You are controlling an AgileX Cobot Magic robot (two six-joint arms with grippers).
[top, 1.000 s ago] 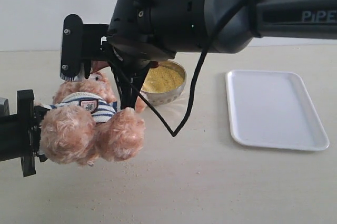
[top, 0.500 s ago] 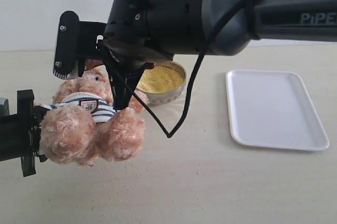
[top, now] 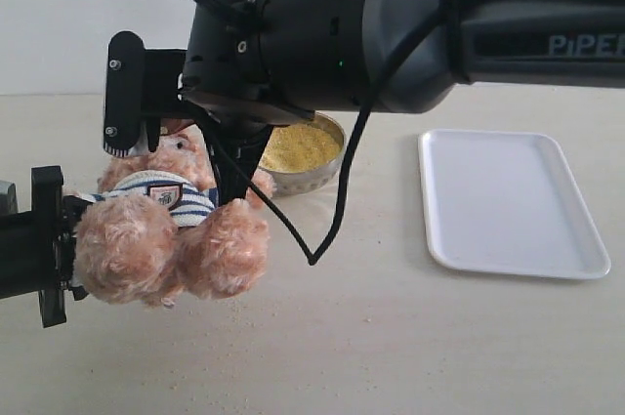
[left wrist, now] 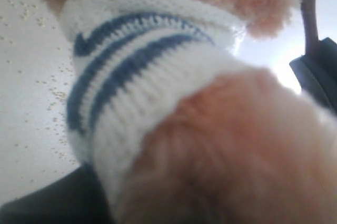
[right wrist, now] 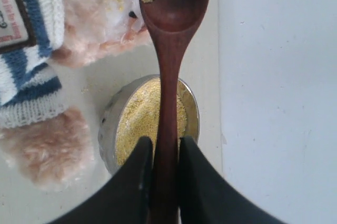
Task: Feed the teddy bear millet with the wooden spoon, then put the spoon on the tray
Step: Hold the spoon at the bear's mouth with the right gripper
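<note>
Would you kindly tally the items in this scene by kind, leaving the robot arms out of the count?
teddy bear: 1
wooden spoon: 1
bowl of millet: 1
tray: 1
Total: 4
</note>
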